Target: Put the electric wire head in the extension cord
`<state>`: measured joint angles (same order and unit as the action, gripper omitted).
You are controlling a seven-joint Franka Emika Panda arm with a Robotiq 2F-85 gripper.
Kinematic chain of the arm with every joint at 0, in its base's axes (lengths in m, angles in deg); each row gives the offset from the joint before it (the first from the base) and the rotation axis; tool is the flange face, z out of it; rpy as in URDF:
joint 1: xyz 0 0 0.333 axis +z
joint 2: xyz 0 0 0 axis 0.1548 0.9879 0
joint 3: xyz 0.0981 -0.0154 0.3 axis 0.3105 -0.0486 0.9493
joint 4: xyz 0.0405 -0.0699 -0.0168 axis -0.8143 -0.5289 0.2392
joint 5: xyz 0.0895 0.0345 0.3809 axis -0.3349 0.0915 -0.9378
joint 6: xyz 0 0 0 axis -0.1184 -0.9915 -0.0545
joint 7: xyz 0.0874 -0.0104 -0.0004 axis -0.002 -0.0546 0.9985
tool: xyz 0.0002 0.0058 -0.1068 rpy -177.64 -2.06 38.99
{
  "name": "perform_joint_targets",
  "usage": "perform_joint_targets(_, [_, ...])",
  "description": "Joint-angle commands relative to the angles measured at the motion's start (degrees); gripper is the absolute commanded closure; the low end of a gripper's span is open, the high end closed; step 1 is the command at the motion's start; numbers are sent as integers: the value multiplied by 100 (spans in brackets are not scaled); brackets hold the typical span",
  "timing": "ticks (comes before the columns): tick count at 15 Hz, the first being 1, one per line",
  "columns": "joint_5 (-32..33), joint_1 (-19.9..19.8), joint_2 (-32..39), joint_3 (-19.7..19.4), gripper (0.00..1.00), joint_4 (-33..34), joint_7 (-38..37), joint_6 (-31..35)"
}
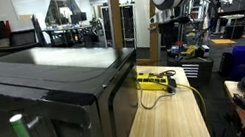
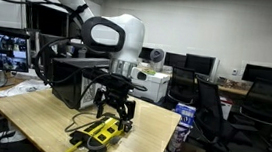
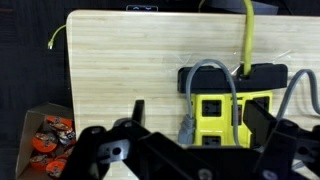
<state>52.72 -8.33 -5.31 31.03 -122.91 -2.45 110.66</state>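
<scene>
The yellow extension cord (image 3: pixel 222 118) lies on the wooden table (image 3: pixel 120 60), and its yellow cable (image 3: pixel 247 30) runs off towards the far edge. It also shows in both exterior views (image 1: pixel 153 77) (image 2: pixel 100 133). A grey wire loops over the strip, and its grey plug head (image 3: pixel 187 130) lies at the strip's left edge, beside a dark socket. I cannot tell whether it is plugged in. My gripper (image 3: pixel 200 120) hangs just above the strip, open and empty, with one finger over it and the other off to its left. It also shows in an exterior view (image 2: pixel 116 110).
A large black microwave (image 1: pixel 46 92) fills the table beside the strip. A black block (image 3: pixel 232 75) sits at the strip's far end. A box of orange items (image 3: pixel 48 142) stands below the table's edge. Office chairs (image 2: pixel 208 108) and desks stand behind.
</scene>
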Motion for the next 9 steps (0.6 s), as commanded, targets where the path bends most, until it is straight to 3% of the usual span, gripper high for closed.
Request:
perform_joint_targets(1, [32,-231,296,175,0,19,-41,617])
perform_joint_targets(9, [-158,-519,890,543,0,39,-61,1277])
